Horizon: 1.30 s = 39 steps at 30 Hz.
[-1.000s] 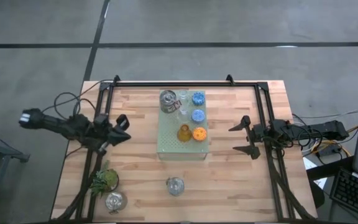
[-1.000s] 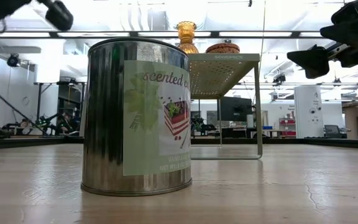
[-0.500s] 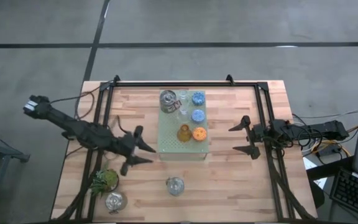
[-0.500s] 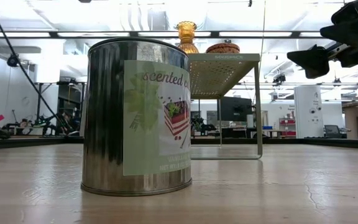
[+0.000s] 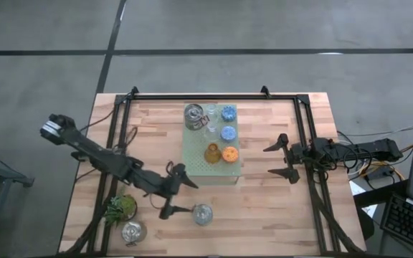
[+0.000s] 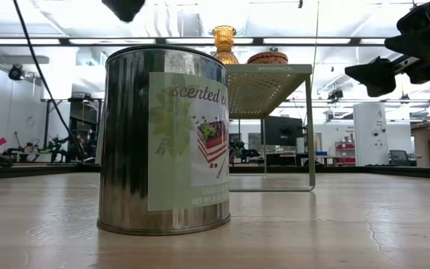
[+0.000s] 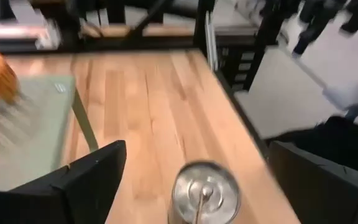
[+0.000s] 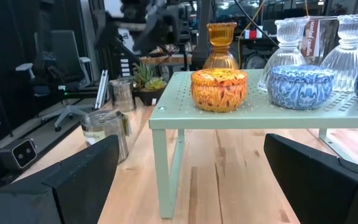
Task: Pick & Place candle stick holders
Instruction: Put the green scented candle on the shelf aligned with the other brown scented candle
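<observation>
A shiny silver candle stick holder [image 5: 202,213] with a "scented" label [image 6: 163,138] stands near the table's front edge. My left gripper [image 5: 189,195] hovers open just left of and above it, its fingers not yet around it. A second silver one [image 5: 132,231] stands at the front left. On the pale green board [image 5: 192,168] stand a silver [image 5: 194,115], two blue [image 5: 229,112], an amber [image 5: 212,152], an orange [image 5: 229,153] and two clear glass [image 5: 210,129] holders. My right gripper [image 5: 279,159] waits open to the board's right.
A leafy green plant sprig [image 5: 120,208] sits at the front left beside the second silver holder. The board is a raised shelf on thin legs [image 8: 166,180]. A black frame [image 5: 214,95] runs along the table's far and side edges. Bare wood lies at the front right.
My left gripper has swung from the table's left side toward the right and near edge, ending beside the front silver holder, and its fingers have opened wide. No holder has moved.
</observation>
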Available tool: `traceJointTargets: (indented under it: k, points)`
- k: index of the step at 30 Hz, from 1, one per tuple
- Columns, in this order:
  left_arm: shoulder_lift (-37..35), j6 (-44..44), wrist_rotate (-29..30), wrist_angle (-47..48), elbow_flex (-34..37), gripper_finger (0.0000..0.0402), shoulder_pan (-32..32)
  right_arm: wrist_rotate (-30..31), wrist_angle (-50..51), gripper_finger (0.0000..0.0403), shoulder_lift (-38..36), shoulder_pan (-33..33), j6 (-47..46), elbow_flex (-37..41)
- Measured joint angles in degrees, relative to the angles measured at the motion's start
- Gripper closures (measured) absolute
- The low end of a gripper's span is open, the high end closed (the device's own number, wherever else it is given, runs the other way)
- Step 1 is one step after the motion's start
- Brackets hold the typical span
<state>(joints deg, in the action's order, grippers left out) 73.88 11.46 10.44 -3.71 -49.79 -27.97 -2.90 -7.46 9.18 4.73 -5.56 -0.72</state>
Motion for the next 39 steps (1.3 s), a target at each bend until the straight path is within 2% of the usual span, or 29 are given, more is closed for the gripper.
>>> traceJointTargets:
  k: [22,39]
  points:
    - [20.1,-4.2,-0.5,-2.0,-7.6,0.0007,-1.8,0.0,0.0,0.0012,0.0,0.0,0.0,0.0]
    - [26.4,-1.9,-0.9,-1.7,-8.0,0.0007,-1.9,0.0,0.0,0.0012,0.0,0.0,0.0,0.0]
